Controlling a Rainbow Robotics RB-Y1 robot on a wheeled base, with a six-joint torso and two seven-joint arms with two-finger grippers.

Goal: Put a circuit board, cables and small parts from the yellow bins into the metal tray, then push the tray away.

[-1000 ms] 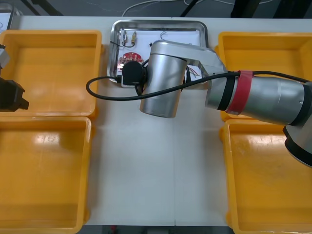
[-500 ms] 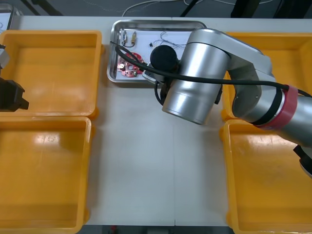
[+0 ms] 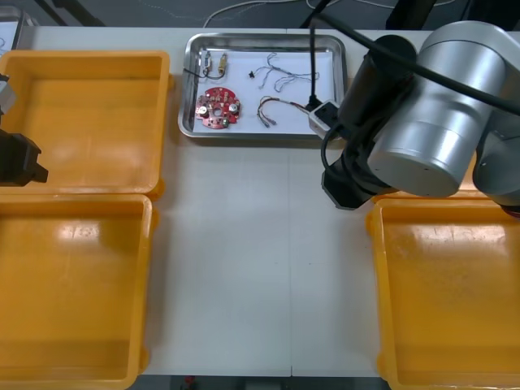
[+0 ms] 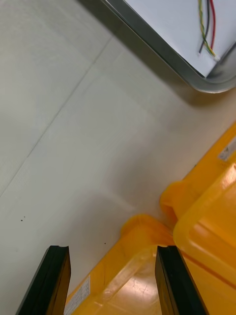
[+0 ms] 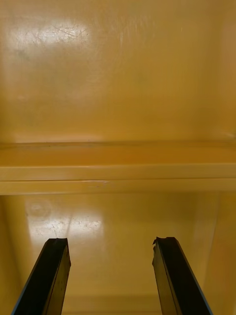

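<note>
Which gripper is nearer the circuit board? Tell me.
Right. The right gripper is right of the circuit board, off the metal tray's corner; the left gripper is farther left, over the yellow bins.

The right arm (image 3: pixel 435 130) is basically one fat silver cylinder, smooth and shiny enough to catch the room lights. It's got a rounded black joint (image 3: pixel 380 77) bolted against it and another black chunk (image 3: pixel 348 180) lower down. A thick black cable (image 3: pixel 455 77) runs across the silver shell, and a little pale grey box (image 3: pixel 323 116) has a thinner black lead going into it. The left arm (image 3: pixel 18 158) is a boxy black block. Fingers on the right (image 4: pixel 169 280) and on the left (image 5: pixel 54 278) are plain black flat bars with squared tips.
</note>
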